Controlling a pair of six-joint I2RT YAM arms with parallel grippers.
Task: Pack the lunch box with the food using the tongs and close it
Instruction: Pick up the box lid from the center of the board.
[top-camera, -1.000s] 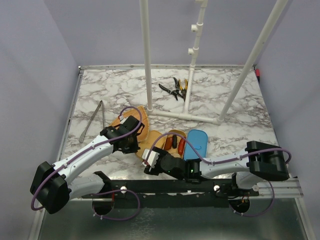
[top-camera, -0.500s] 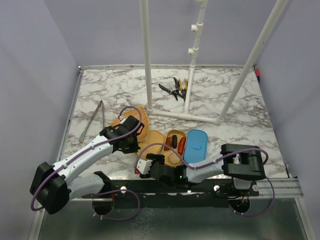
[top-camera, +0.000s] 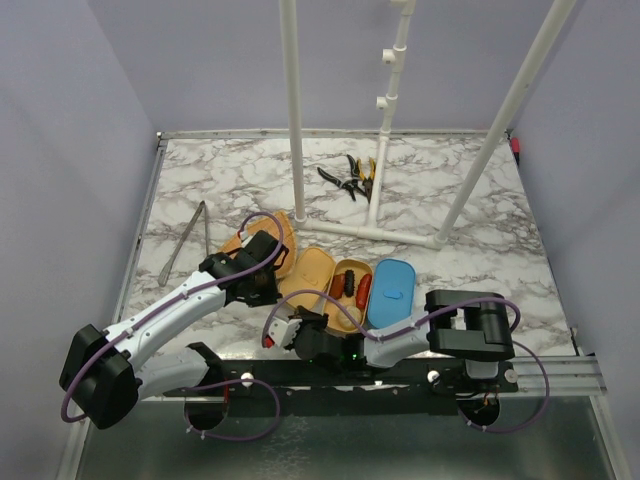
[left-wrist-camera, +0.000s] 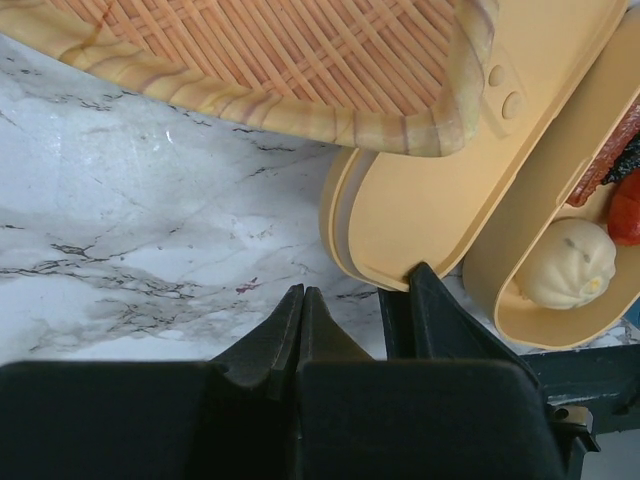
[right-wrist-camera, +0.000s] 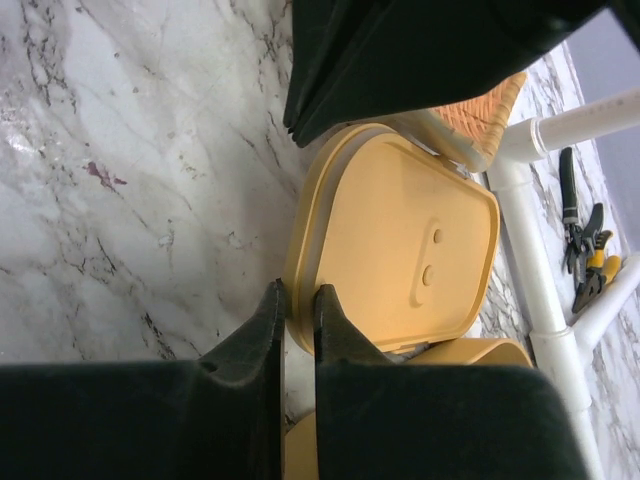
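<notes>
- The right gripper (right-wrist-camera: 298, 295) is clamped on the near rim of the yellow lid (right-wrist-camera: 400, 250). The rim is pinched between its two black fingers (right-wrist-camera: 268, 325).
- In the top view this lid sits at about 9 o'clock from the yellow base (top-camera: 345, 268) of the lunch box, touching it. Whether the lid's gripped edge is off the marble table (top-camera: 450, 190) I cannot tell.
- The left gripper (left-wrist-camera: 303, 300) is closed with its tips pressed together and nothing between them. It hangs over bare marble just beside the lid, at 9 o'clock from it in the top view.
- The food lies inside the yellow base: a round beige ball (left-wrist-camera: 570, 265), a red piece (left-wrist-camera: 628, 205) just beside it, and a dark piece (top-camera: 350, 281) next to the red one.
- A blue oval part (top-camera: 390, 290) lies against the base at 3 o'clock.
- The woven basket (left-wrist-camera: 300, 60) sits at 10 o'clock from the lid, its rim overlapping the lid's far corner in the left wrist view.
- The tongs (top-camera: 185, 243) lie flat on the table, well apart from the box at about 9 to 10 o'clock, with no gripper touching them.
- The pliers (top-camera: 350, 178) rest at 12 o'clock, near the white pipe frame (top-camera: 375, 232).
</notes>
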